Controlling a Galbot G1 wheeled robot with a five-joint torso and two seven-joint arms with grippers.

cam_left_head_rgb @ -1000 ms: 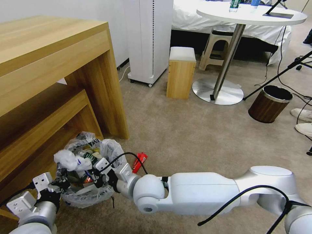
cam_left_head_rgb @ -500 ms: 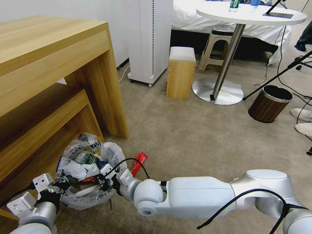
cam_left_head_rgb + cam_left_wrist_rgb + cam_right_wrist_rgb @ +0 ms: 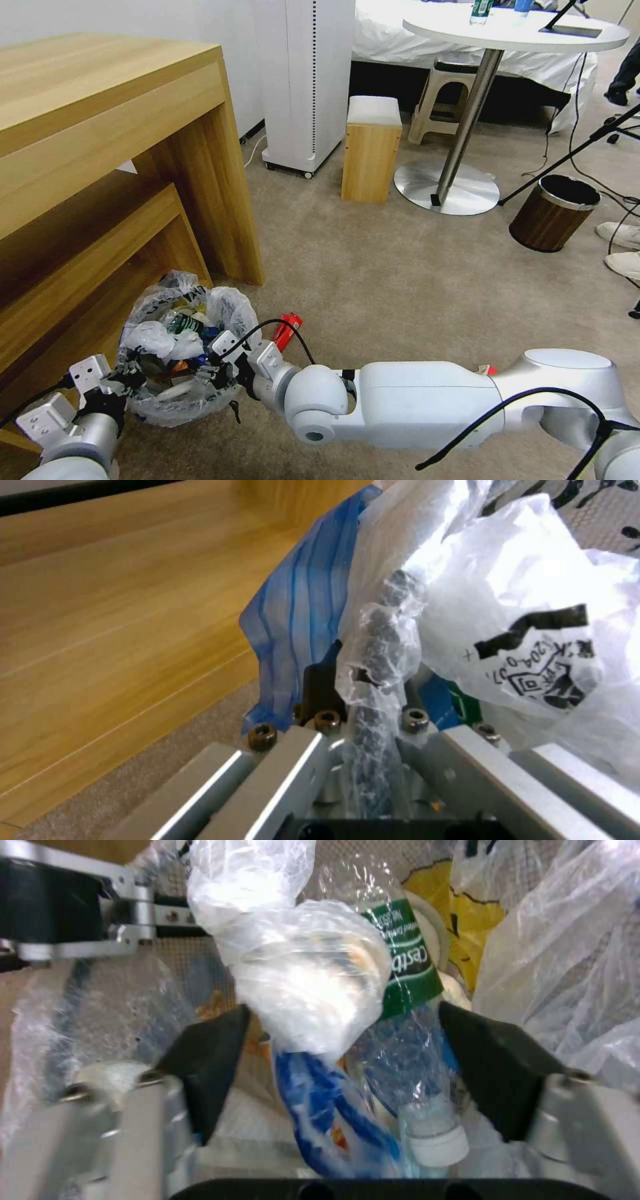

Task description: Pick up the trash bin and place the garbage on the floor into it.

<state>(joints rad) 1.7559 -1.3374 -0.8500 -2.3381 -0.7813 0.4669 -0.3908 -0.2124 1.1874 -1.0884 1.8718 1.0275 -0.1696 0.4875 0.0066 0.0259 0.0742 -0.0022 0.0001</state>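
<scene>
Nearest the camera, two white arms reach in low from the bottom edge: the left gripper (image 3: 117, 390) sits at the near-left rim of the trash bin (image 3: 175, 407), its two metal fingers pressed together on a pinched fold of the crinkly liner and the mesh wall behind it (image 3: 373, 690), while the right gripper (image 3: 223, 373) pokes over the bin's right rim with its two black pads (image 3: 207, 1065) spread wide and gripping nothing. The bin is one small round dark mesh basket standing on the beige short-pile floor (image 3: 400, 287) just before the foot of a wooden desk (image 3: 100, 133), lined with a translucent white bag printed in black. Inside lies the garbage (image 3: 170, 337): one knotted clear plastic bag (image 3: 300, 975) between the open pads, one clear bottle with a green label and white cap (image 3: 407, 990), a blue-and-white wrapper (image 3: 320, 1100) and something yellow (image 3: 473, 915). One long red packet (image 3: 287, 331) lies on the carpet just right of the bin, and a small red scrap (image 3: 487, 369) peeks above the right forearm. Farther off stand one small wooden stool with a white top (image 3: 371, 148), one tall white appliance on castors (image 3: 303, 80), one round white table on a chrome pedestal (image 3: 513, 33), and one wood-grain bin with a silver rim (image 3: 555, 212)
</scene>
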